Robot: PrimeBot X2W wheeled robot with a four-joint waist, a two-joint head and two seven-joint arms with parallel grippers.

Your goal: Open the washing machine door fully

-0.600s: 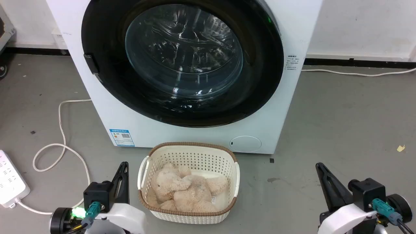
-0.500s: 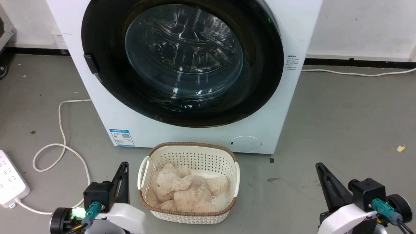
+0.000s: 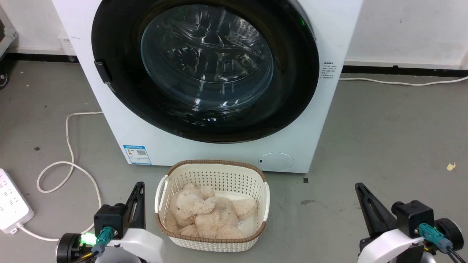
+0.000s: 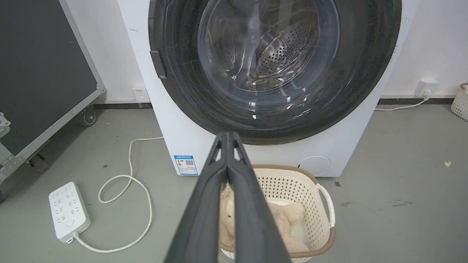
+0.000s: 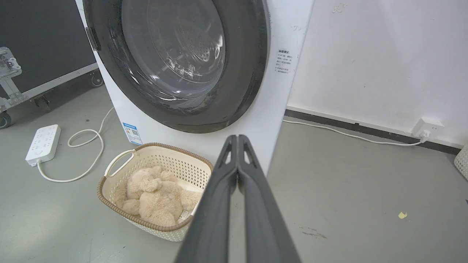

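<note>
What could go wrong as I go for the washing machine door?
The washing machine door is shut and glossy. With both jaws shut, they may slip off the small black tab at its left edge.
The laundry basket with the plush toy sits on the floor below the door, so a low reach could knock it.
The power strip and its cable lie at left, and driving there might snag them.

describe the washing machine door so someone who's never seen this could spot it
Find the white washing machine behind the cream basket. The washing machine door is the glossy black disc covering most of its front, with a bulging clear glass centre. Unlike the small round white flap at the bottom, it is black and huge.
</note>
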